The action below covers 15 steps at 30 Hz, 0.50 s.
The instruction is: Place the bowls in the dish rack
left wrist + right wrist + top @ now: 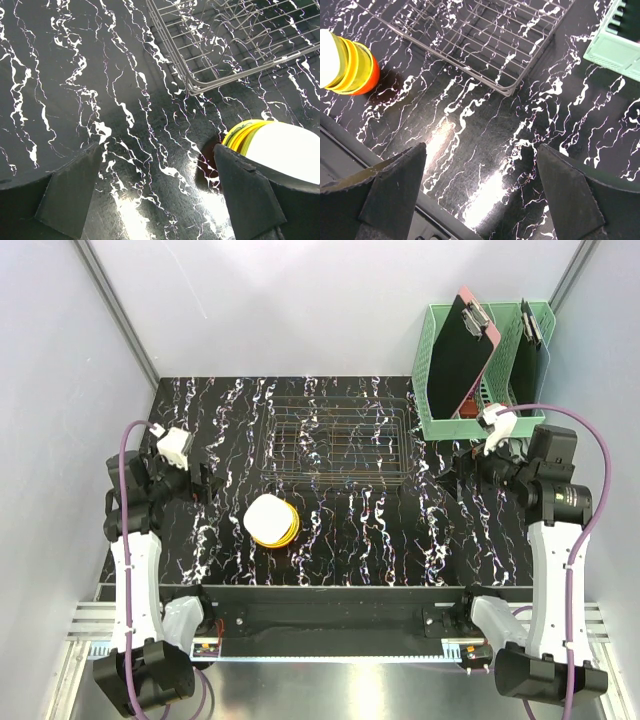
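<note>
- Bowls point(272, 521): nested in one stack on the table point(400, 540), lower centre-left of the top view. Cream one is uppermost, yellow-green bands under it, orange lowest. Nested like this, they probably have to come off one at a time.
- Rack point(335, 440): centre of the top view, just above the stack and apart from it. No bowl is in it, so loading is not begun, by my reading.
- Left gripper point(160, 200): fingers spread wide, nothing between them, over bare table. Stack sits at lower right of its wrist view, beside that finger. It is the nearer arm, so likely the first to pick.
- Right gripper point(480, 195): also spread and empty. Stack is far off at upper left of its view.
- Mint basket point(440, 370), upper right: not the target.
</note>
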Available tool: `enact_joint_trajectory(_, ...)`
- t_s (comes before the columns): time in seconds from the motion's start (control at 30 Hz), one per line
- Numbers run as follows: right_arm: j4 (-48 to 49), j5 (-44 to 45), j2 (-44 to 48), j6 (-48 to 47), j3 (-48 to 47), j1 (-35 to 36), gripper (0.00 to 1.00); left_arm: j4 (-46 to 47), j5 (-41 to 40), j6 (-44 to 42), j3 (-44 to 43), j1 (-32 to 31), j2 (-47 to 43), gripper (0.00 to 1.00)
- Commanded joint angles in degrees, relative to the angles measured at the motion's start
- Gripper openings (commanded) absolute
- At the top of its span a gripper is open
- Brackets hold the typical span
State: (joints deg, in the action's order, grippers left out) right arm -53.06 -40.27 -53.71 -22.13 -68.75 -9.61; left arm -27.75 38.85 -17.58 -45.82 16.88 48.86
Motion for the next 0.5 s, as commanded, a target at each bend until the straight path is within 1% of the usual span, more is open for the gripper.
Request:
enact_joint_trajectory(0.0, 0.3, -2.3, 1.9, -0.4, 0.1, -0.1, 1.0, 1.4, 2.0, -0.7, 0.3, 0.3, -0.4, 0.99)
enact_joint_trajectory(0.07, 0.5, -2.3, 2.0, -0.6, 0.5, -0.1, 1.0, 0.1, 4.1, -3.8, 0.7, 0.4, -1.1, 0.99)
enact_joint_trajectory(0.1, 0.5, -2.4, 2.1, -0.6, 0.6, -0.1, 1.0, -0.6, 6.1, -7.5, 1.7, 0.4, -1.9, 0.99)
enact_joint_trajectory(0.13, 0.6, -2.4, 2.1, -0.8, 1.1, -0.1, 1.0, -1.0, 9.1, -8.0, 2.0, 0.3, -2.4, 0.99)
enact_joint_trajectory(0.17, 0.6, -2.6, 2.2, -1.1, 1.2, -0.1, 1.0, -1.0, 10.4, -8.4, 2.3, 0.2, -2.5, 0.99)
enact_joint_trajectory(0.27, 0.7, -3.1, 2.5, -1.5, 2.1, -0.1, 1.0, -2.1, 10.4, -10.1, 1.4, -2.8, -0.9, 0.99)
enact_joint_trajectory(0.3, 0.7, -3.1, 2.5, -1.3, 2.4, -0.1, 1.0, -2.5, 7.2, -10.8, 0.6, -4.3, 0.7, 0.99)
enact_joint_trajectory(0.33, 0.9, -3.1, 2.4, -1.2, 2.3, -0.1, 1.0, -2.6, 4.9, -11.0, 0.2, -8.5, 1.6, 0.99)
enact_joint_trajectory(0.37, 0.9, -3.7, 2.3, -1.2, 2.3, -0.1, 1.0, -2.6, 2.6, -11.2, -0.1, -10.9, 2.5, 0.99)
enact_joint_trajectory(0.4, 0.9, -3.8, 1.9, -1.1, 2.1, -0.1, 1.0, -2.6, -1.6, -11.9, -0.3, -13.1, 4.2, 0.99)
enact_joint_trajectory(0.47, 0.9, -4.4, 1.8, -0.7, 1.9, -0.2, 1.0, -1.3, -4.6, -11.5, -0.3, -19.0, 6.2, 0.99)
